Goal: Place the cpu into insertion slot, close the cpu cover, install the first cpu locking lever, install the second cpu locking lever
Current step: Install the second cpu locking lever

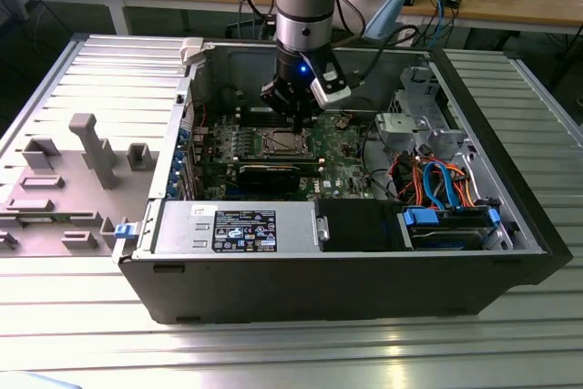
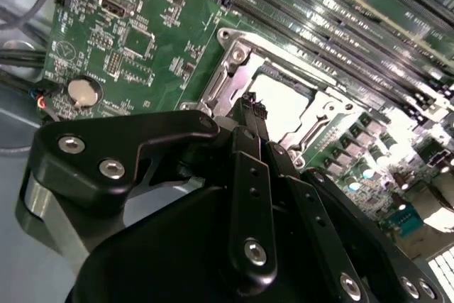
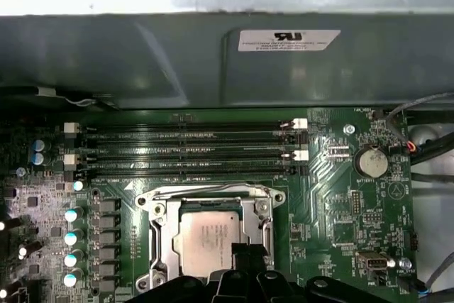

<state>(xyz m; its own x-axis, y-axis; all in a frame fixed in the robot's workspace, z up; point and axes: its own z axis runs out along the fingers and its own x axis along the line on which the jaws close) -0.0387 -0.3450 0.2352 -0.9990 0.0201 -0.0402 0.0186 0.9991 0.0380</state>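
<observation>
The cpu (image 3: 207, 243) lies seated in the insertion slot (image 3: 263, 212) of the open computer case (image 1: 510, 216), the cpu cover (image 3: 257, 228) apparently down around it. The gripper (image 2: 254, 109) hovers just above with fingertips together, holding nothing; whether either locking lever is latched I cannot tell.

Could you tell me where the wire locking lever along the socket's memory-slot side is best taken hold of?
Probably at one bent end, coming straight down from above. The locking lever is a thin wire lying flat along the insertion slot rim, with the memory slots close beside it, so a sideways approach looks blocked. Which end is free I cannot tell.
</observation>
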